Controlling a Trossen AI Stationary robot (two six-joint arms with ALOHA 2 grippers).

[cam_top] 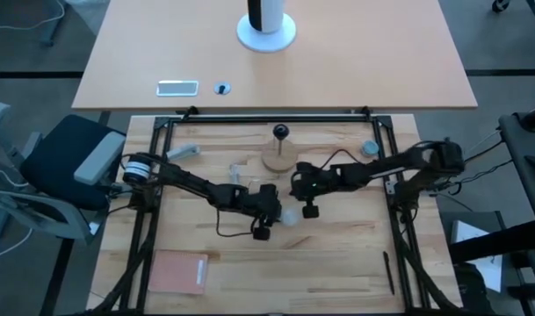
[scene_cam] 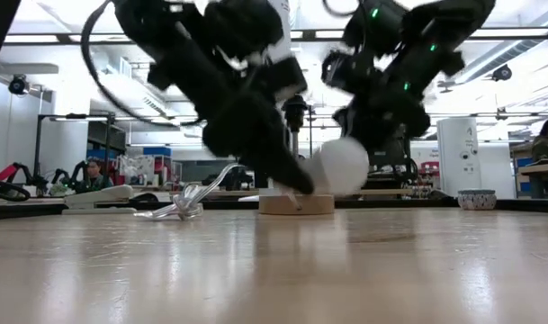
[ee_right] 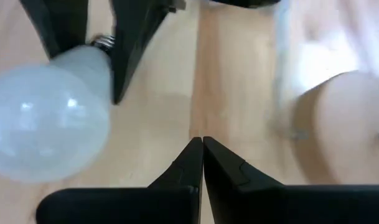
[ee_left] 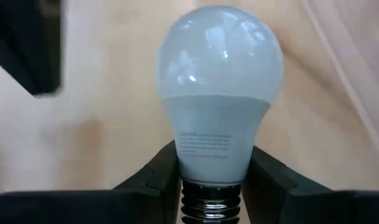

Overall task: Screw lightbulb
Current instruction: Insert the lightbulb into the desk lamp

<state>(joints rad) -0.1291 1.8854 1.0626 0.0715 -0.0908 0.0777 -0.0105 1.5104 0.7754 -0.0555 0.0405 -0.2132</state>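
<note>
The frosted white lightbulb [ee_left: 219, 93] is held by my left gripper [ee_left: 212, 160] at mid-table, a little nearer than the socket; it also shows in the high view [cam_top: 290, 216] and the low view [scene_cam: 342, 166]. The black socket stem [cam_top: 280, 133] stands upright on its round wooden base [cam_top: 279, 160]. My right gripper [ee_right: 203, 148] is shut and empty, close beside the bulb, between it and the wooden base [ee_right: 351, 124]. My left gripper pinches the bulb's narrow neck [ee_left: 209, 167], just above the grey screw base [ee_left: 209, 202], between its two fingers, one on each side. The globe points away from the gripper, past the fingertips. In the low view the bulb hangs clear of the table.
A clear plastic wrapper [cam_top: 239, 171] lies left of the wooden base. A small bowl [cam_top: 370, 149] stands at the far right, a pink pad [cam_top: 179, 270] at the near left, and a black pen [cam_top: 388, 272] at the near right. A black frame edges the work area.
</note>
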